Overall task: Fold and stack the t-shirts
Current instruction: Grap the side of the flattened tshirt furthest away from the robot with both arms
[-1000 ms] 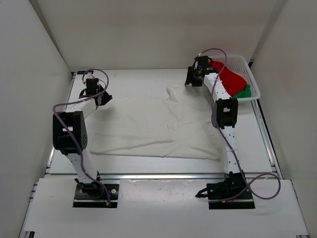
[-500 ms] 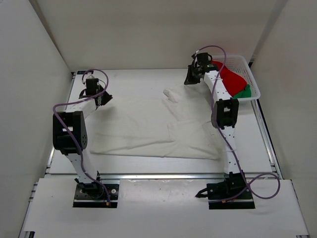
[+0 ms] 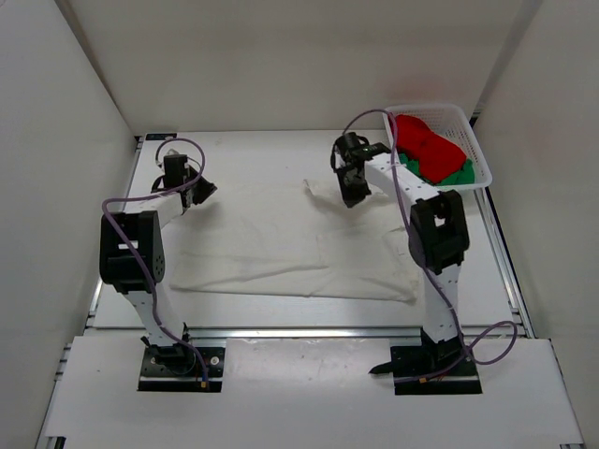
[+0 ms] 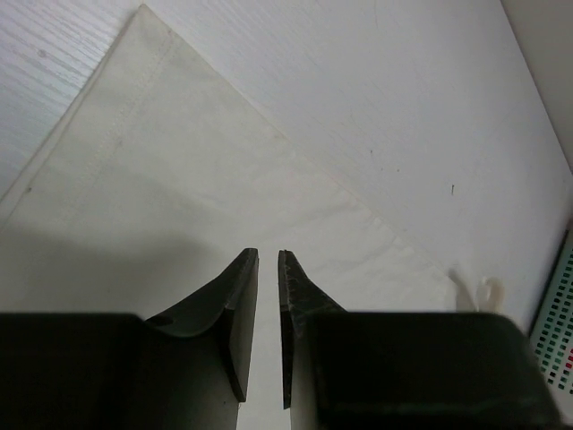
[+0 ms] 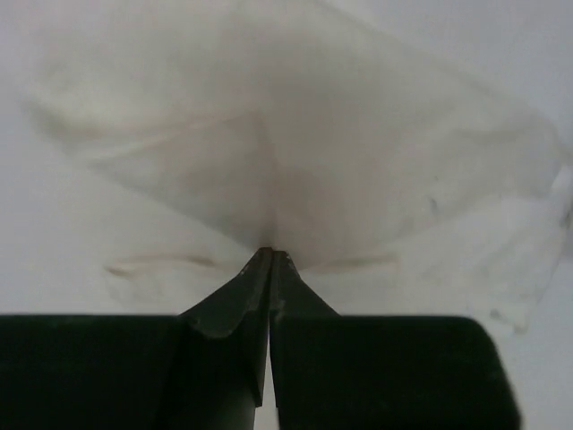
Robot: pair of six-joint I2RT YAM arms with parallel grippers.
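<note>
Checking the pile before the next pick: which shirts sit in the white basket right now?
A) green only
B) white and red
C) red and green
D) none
C: the red shirt and green shirt lie in the basket, while the white shirt is spread on the table.

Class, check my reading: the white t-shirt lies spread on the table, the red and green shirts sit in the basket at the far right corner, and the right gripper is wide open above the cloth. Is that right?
Not quite. The right gripper is shut on the white t-shirt, pinching a fold of it, as the right wrist view shows. The rest stands: the red shirt and green shirt sit in the basket.
</note>
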